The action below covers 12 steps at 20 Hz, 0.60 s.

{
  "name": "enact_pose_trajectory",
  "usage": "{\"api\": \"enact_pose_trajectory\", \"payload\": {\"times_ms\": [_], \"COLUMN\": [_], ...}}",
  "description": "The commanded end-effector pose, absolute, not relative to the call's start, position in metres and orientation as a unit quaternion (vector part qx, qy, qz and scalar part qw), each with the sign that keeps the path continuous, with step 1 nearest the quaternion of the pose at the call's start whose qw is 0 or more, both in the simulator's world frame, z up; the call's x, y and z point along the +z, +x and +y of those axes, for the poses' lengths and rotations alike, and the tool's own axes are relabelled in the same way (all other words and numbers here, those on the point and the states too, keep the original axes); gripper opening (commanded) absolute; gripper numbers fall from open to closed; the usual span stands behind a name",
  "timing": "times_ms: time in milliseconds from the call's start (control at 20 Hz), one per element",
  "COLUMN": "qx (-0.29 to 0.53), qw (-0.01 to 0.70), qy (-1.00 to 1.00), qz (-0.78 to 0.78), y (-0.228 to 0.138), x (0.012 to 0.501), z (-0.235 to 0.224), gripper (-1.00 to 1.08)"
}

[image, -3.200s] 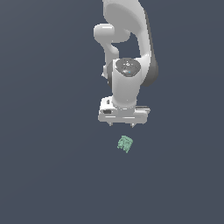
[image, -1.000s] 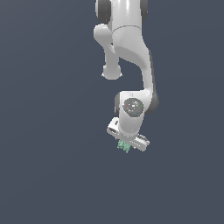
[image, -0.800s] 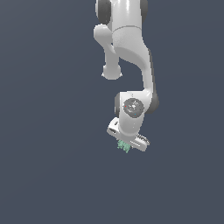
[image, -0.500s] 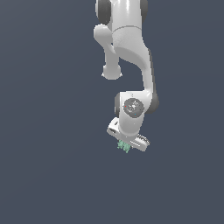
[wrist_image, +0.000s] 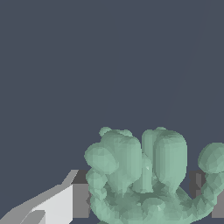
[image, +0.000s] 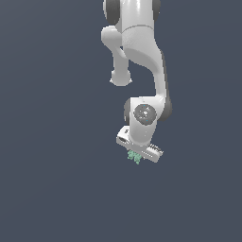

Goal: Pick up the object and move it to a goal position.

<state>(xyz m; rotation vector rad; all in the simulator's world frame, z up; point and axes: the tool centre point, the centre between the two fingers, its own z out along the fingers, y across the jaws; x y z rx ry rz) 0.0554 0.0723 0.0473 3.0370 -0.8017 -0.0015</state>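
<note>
While the white arm (image: 142, 56) reaches down through the middle of the exterior view, its gripper (image: 137, 154) sits low in the frame, tilted so that the end toward the exterior view's right hangs lower than the other. Poking out just beneath the gripper's underside is the object (image: 134, 156), a small mint-green lump with bumpy protrusions, much smaller than the white hand above it. Only its lower part shows in that view; the rest is covered by the gripper body.

From the wrist view the object (wrist_image: 144, 179) fills the lower middle of the picture, a cluster of rounded knobs rising from a curved, beaded base. 1 white and grey finger (wrist_image: 65, 201) stands right against the lump on 1 side, its dark inner pad touching or nearly touching the green surface. On the opposite side a second dark pad (wrist_image: 197, 181) shows behind the green knobs, partly hidden by them. The lump sits between the 2 fingers, so the jaws look closed onto it, though the exact contact on the far side is masked by the object itself.

Everything else in both views is a flat, dark blue-grey ground (image: 56, 189) with no markings, so whether the lump rests on it or is lifted off it cannot be told.
</note>
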Motion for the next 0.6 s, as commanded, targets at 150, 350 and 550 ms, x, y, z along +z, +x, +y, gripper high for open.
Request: {"api": "enact_pose_trajectory", "payload": {"times_ms": [150,350,550], "qx": [0.000,0.000,0.000], "qw": [0.000,0.000,0.000], "qy": [0.967,0.967,0.967], "qz": [-0.255,-0.255,-0.255], "y": [0.047,0.036,0.021], "x": [0.066,0.089,0.119], "z": [0.080,0.088,0.100], "gripper": [-1.00,-1.00,-1.00]}}
